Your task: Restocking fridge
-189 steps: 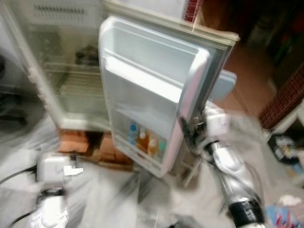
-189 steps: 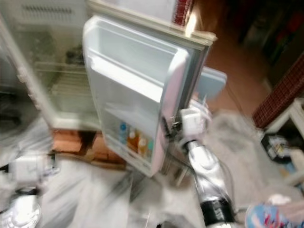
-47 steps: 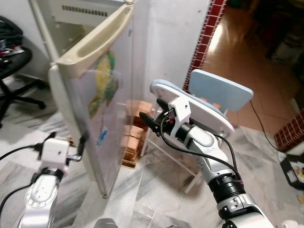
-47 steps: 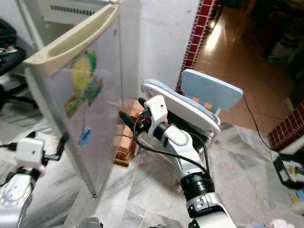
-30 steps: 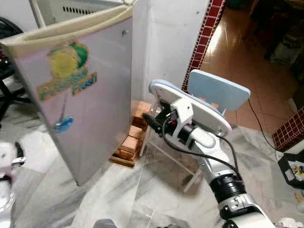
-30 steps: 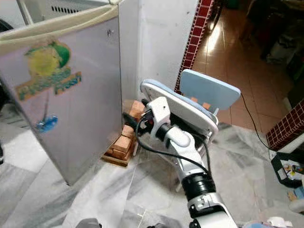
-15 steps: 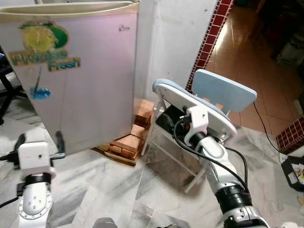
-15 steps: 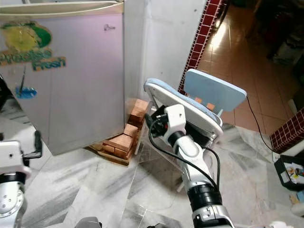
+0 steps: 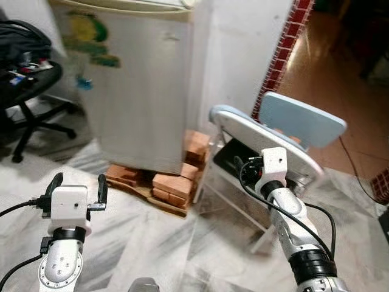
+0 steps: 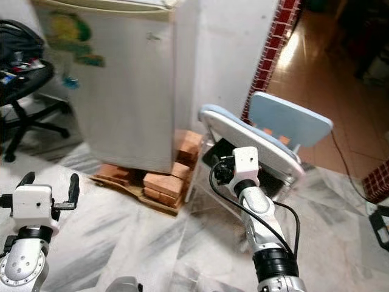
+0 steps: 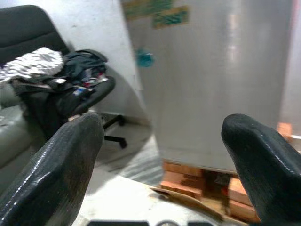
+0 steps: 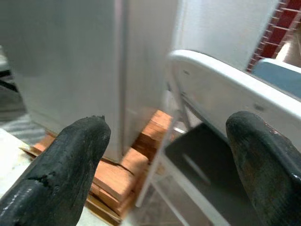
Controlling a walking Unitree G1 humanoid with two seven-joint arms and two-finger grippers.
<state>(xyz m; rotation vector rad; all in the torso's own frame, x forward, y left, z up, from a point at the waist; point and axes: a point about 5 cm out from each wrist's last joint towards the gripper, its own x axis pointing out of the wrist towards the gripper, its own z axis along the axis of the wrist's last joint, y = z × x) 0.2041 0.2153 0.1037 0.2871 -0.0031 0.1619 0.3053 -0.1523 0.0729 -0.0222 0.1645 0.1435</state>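
The fridge (image 9: 143, 79) is a pale silver box with a yellow-green sticker, and its door is shut. It stands on a stack of bricks (image 9: 173, 182). My left gripper (image 9: 78, 184) is raised low in front of the fridge, a good way off it; its fingers (image 11: 70, 155) are wide apart and hold nothing. My right gripper (image 10: 222, 171) hangs beside the folding chair (image 9: 267, 137), pointing toward the fridge's side; its fingers (image 12: 70, 160) are also spread and hold nothing.
A light-blue folding chair leans right of the fridge, close against my right arm. A black office chair (image 9: 27, 67) piled with clothes stands to the left. A red-brick pillar (image 9: 292, 36) rises behind. Marble floor (image 9: 170, 243) spreads in front.
The fridge door has swung fully shut. My right gripper has drawn back from the door edge toward the chair. The camera has turned, bringing the office chair into view.
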